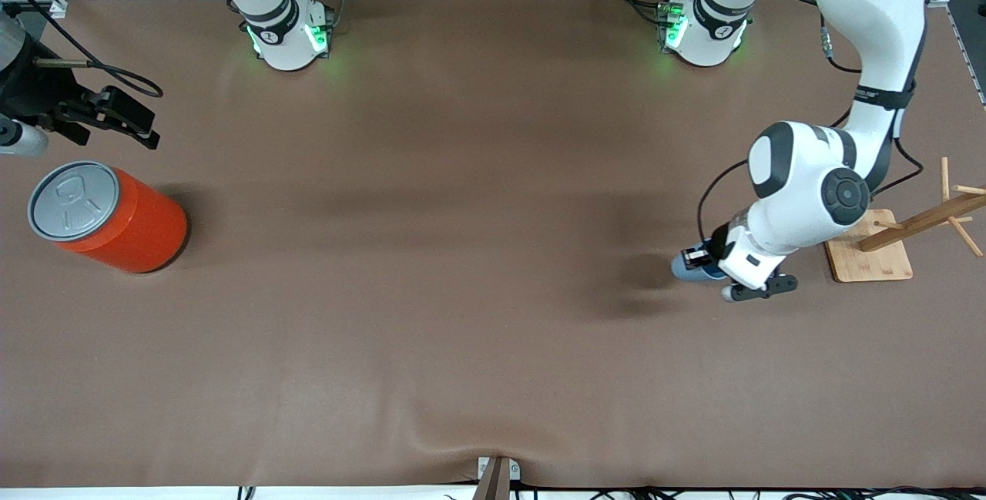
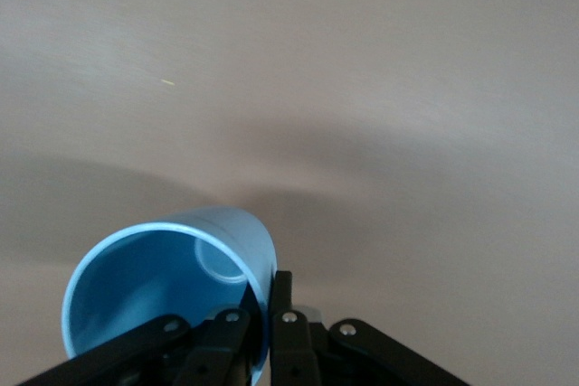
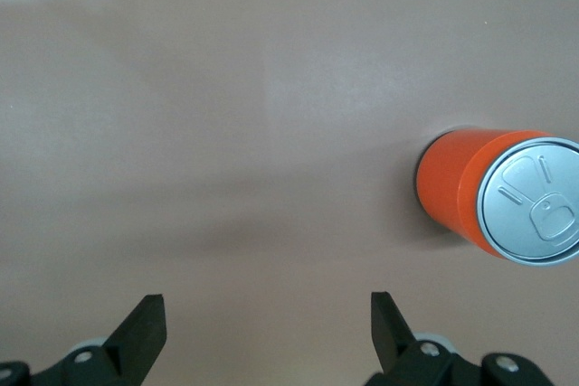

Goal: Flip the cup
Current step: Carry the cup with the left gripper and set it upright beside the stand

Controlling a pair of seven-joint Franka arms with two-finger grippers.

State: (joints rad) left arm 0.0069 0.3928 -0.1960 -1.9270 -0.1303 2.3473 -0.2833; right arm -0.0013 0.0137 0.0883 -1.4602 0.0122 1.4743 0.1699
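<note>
The cup is a small light-blue tumbler toward the left arm's end of the table, mostly hidden under the left hand in the front view. My left gripper is shut on its rim. In the left wrist view the cup lies tilted with its deeper blue inside facing the camera. There my left gripper has one finger inside the wall and one outside. I cannot tell whether the cup touches the table. My right gripper waits open and empty at the right arm's end, beside the orange can.
A large orange can with a grey pull-tab lid stands upright at the right arm's end; it also shows in the right wrist view. A wooden stand with pegs on a square base sits close beside the left hand.
</note>
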